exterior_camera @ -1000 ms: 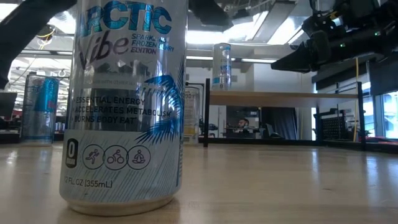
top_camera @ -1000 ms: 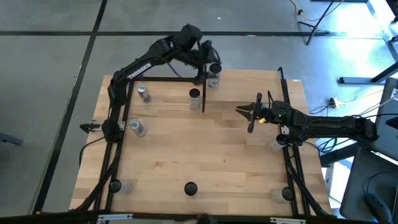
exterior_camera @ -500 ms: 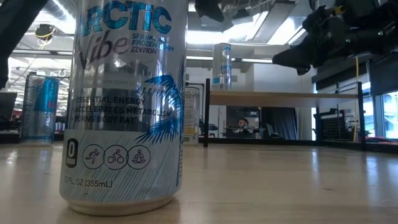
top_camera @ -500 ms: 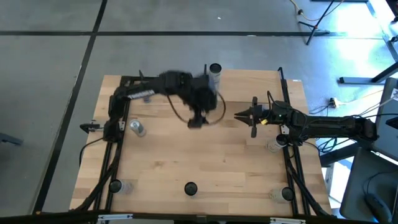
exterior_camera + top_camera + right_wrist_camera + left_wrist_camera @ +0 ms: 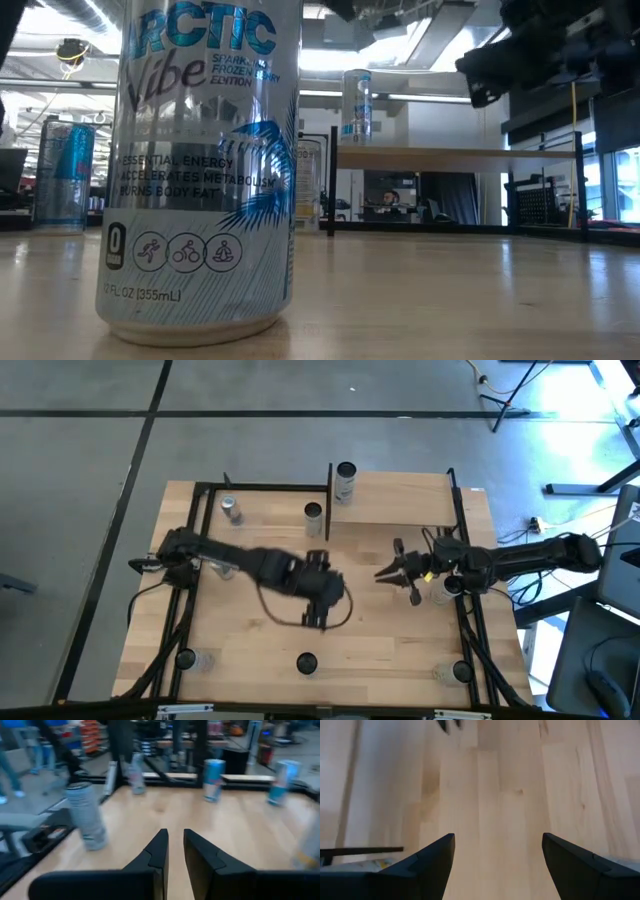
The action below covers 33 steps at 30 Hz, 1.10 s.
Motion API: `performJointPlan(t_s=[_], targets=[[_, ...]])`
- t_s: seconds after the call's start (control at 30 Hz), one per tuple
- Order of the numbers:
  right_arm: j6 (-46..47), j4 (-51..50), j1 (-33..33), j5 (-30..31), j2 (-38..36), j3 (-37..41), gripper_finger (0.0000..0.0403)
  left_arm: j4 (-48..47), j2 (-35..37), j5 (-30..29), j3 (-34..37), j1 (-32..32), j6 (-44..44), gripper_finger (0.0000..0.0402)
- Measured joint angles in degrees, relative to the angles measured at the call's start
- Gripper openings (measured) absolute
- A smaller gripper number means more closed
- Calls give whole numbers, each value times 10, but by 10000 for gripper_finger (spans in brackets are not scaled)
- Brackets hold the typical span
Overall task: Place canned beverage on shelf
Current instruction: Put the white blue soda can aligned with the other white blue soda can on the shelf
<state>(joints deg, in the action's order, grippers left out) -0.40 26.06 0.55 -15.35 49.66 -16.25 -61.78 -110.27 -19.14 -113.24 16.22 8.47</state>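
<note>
While the can (image 5: pixel 345 482) stands on the shelf (image 5: pixel 400 500), smooth and light, left fingers (image 5: pixel 435 865) spread wide, right fingers (image 5: pixel 159 851) nearly closed.

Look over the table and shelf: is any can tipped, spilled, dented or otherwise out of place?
Nothing stands out. The can on the shelf stands upright on the shelf, the other cans on the table are upright too, and no liquid shows on the wood.
</note>
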Motion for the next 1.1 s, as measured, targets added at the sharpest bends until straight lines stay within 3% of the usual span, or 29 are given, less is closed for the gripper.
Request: performJointPlan(t_s=[0.17, 0.33, 0.6, 0.8, 0.97, 1.1], targets=[[2, 62, 69, 56, 64, 0, 51, 33, 45, -119, 95, 88, 108, 284], [14, 139, 126, 83, 137, -10, 51, 130, 79, -167, 208, 171, 221, 284], [18, 124, 191, 88, 262, -107, 51, 323, 76, -252, 353, 258, 314, 284], [34, 22, 222, 104, 326, -202, 51, 356, 77, -263, 379, 305, 389, 284], [35, -18, 232, 137, 358, -262, 51, 345, 77, -351, 380, 344, 377, 284], [43, -23, 231, 164, 365, -273, 51, 354, 80, -357, 380, 341, 379, 284]])
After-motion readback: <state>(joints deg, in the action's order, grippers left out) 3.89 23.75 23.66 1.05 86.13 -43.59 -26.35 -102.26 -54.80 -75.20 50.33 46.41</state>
